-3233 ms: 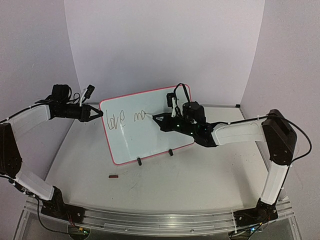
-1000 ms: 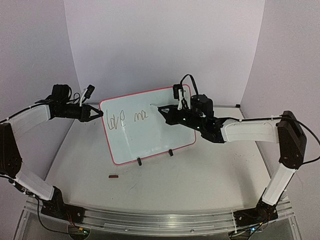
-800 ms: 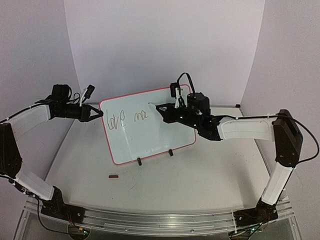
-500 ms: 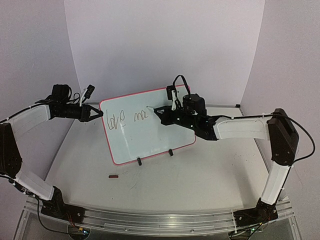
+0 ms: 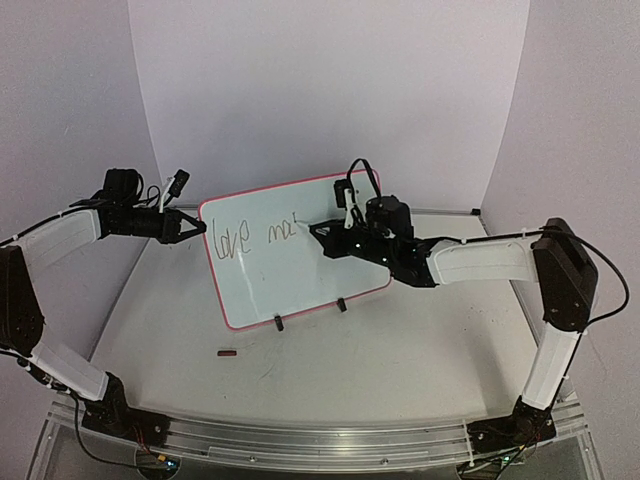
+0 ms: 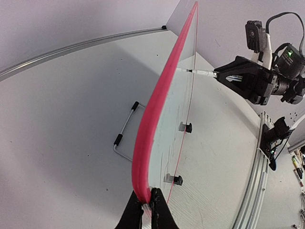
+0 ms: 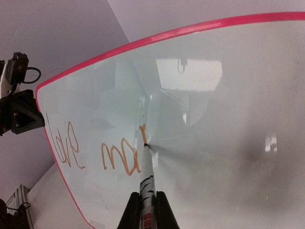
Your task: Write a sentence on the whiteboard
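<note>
The right gripper (image 7: 147,206) is clamped on a marker (image 7: 146,183), whose tip is pressed to the whiteboard (image 7: 228,143) just right of the unfinished sentence (image 7: 121,157), "love ma". The board's pink edge is pinched by the left gripper (image 6: 147,206); the board is propped on the table (image 5: 400,350).

My rig, seen from the control desk: the left arm (image 5: 60,232) and right arm (image 5: 480,262) wear white shells between black joints. A thin black cable (image 5: 357,168) loops over the right wrist, where a green light (image 6: 289,53) glows.
</note>
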Available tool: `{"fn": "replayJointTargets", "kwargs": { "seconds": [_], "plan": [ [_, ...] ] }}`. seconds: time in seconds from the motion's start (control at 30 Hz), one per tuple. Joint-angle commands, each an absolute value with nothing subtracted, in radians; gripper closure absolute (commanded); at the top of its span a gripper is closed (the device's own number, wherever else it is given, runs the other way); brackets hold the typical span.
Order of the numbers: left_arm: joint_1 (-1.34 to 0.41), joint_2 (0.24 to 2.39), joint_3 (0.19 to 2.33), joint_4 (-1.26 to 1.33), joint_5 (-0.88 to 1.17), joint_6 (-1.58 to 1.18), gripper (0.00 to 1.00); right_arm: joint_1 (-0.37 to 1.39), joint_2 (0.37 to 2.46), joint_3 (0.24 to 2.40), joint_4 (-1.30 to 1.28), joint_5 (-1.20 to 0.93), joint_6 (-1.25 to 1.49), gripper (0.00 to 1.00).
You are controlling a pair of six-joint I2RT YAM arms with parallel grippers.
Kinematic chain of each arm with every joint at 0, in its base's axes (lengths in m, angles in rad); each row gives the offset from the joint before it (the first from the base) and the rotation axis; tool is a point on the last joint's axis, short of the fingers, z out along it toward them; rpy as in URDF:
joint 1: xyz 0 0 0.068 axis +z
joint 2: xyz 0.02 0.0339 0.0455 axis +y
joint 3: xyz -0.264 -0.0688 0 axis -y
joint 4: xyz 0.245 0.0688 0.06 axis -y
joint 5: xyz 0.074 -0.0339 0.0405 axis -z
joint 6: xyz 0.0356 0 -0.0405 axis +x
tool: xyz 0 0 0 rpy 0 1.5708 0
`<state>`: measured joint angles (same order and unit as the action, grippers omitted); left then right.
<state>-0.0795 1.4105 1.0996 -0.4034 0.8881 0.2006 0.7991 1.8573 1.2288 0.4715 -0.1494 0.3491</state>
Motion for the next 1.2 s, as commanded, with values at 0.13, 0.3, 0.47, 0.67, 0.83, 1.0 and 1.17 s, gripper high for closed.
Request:
{"fn": "replayJointTargets", "kwargs": {
  "seconds": [0.13, 0.3, 0.47, 0.67, 0.83, 1.0, 1.17],
  "plan": [
    [-0.081, 1.424, 1.127, -0.434, 0.834, 0.237, 1.00, 0.806, 1.849, 1.136, 0.450, -0.119, 0.384, 1.00],
    [-0.081, 1.425, 1.127, -0.435, 0.833, 0.238, 1.00, 0.813, 1.808, 1.118, 0.479, -0.136, 0.386, 1.00],
    [-0.081, 1.424, 1.128, -0.435, 0.831, 0.238, 1.00, 0.821, 1.757, 1.094, 0.536, -0.139, 0.385, 1.00],
    [-0.081, 1.424, 1.129, -0.436, 0.833, 0.238, 1.00, 0.821, 1.757, 1.115, 0.543, -0.098, 0.368, 1.00],
    [-0.080, 1.424, 1.127, -0.436, 0.833, 0.237, 1.00, 0.821, 1.796, 1.158, 0.534, -0.089, 0.361, 1.00],
    [-0.081, 1.424, 1.130, -0.435, 0.835, 0.236, 1.00, 0.821, 1.826, 1.190, 0.529, -0.090, 0.356, 1.00],
    [-0.081, 1.423, 1.130, -0.435, 0.836, 0.237, 1.00, 0.821, 1.844, 1.206, 0.518, -0.074, 0.353, 1.00]
  ]
}}
